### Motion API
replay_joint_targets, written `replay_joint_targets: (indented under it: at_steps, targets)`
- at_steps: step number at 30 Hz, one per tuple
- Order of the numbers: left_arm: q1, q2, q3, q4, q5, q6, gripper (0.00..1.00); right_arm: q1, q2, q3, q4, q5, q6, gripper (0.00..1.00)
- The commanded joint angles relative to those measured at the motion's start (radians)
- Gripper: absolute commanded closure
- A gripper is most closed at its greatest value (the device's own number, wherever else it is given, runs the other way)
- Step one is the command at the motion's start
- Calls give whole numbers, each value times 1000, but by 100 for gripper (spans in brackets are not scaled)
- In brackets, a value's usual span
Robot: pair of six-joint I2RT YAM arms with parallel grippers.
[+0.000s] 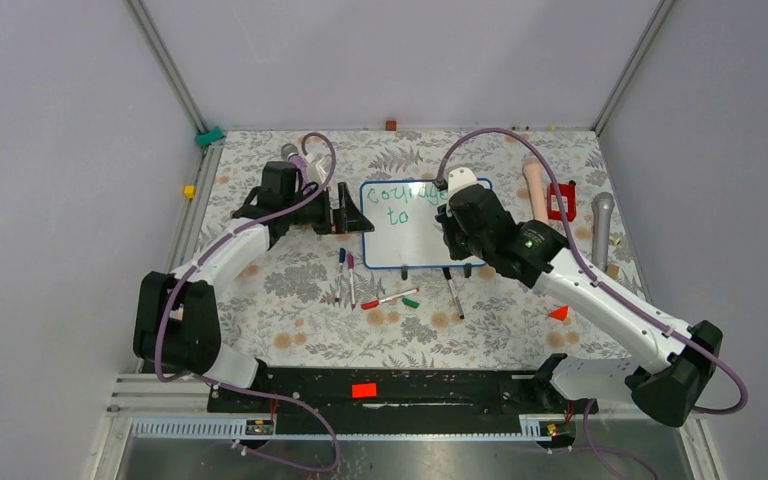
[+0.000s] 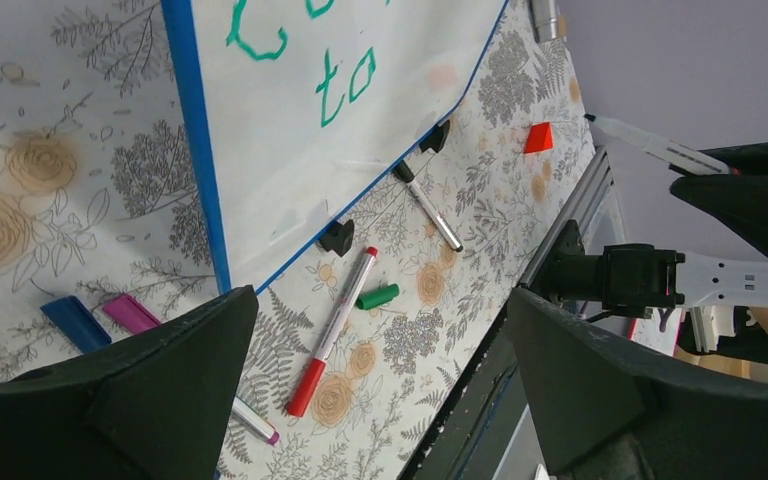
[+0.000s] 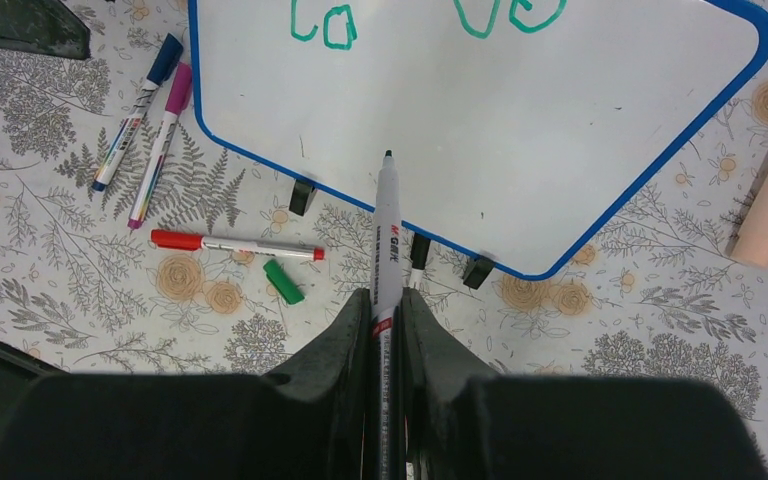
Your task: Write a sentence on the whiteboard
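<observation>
Now right claw (image 3: 385, 300) pinches marker (image 3: 387, 235), tip toward 12 o'clock at whiteboard (image 3: 520, 120), probably not touching; left claw (image 2: 380, 310) spread.

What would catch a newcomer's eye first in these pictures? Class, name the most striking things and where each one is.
The blue-framed whiteboard stands out in the middle of the top view, with green words, "courage" above "to", in its upper part. The right gripper is shut on a marker whose tip points at the board, while the left gripper hangs open at the board's left edge.
</observation>
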Motion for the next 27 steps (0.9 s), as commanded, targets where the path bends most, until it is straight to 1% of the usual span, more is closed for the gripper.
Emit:
replay_joint_targets:
  at_steps: [1, 4, 7, 10, 14, 16, 17, 18, 19, 20, 23, 24, 26, 27]
  targets:
    - [28, -14, -5, 174, 64, 23, 1, -4, 9, 45, 25, 38, 5, 100]
    - [49, -39, -72, 290, 60, 17, 1, -5, 16, 47, 25, 50, 14, 100]
    - [71, -33, -144, 434, 56, -58, 1, -8, 28, 59, 25, 53, 16, 100]
    - [95, 28, -182, 606, 125, -136, 1, -13, 43, 77, 24, 54, 14, 100]
    - [119, 144, -173, 797, 208, -289, 1, -16, 59, 94, 25, 54, 8, 100]
    - [127, 187, -194, 948, 227, -353, 1, -17, 66, 99, 24, 54, 4, 100]
    - [127, 205, -210, 1035, 231, -367, 1, -18, 68, 103, 25, 55, 4, 100]
    - [128, 221, -213, 1088, 233, -367, 2, -19, 75, 106, 25, 55, 3, 100]
    - [128, 237, -202, 1086, 234, -360, 3, -20, 79, 110, 25, 54, 1, 100]
    - [128, 252, -184, 1049, 235, -344, 4, -22, 86, 114, 24, 51, -2, 100]
    - [127, 273, -123, 876, 209, -269, 9, -22, 102, 133, 24, 47, -12, 100]
    - [126, 268, -100, 739, 179, -219, 8, -23, 107, 140, 24, 47, -15, 100]
    - [118, 244, -46, 514, 110, -73, 4, -23, 119, 149, 25, 47, -16, 100]
    - [116, 250, -8, 426, 104, -13, 4, -23, 124, 152, 25, 46, -16, 100]
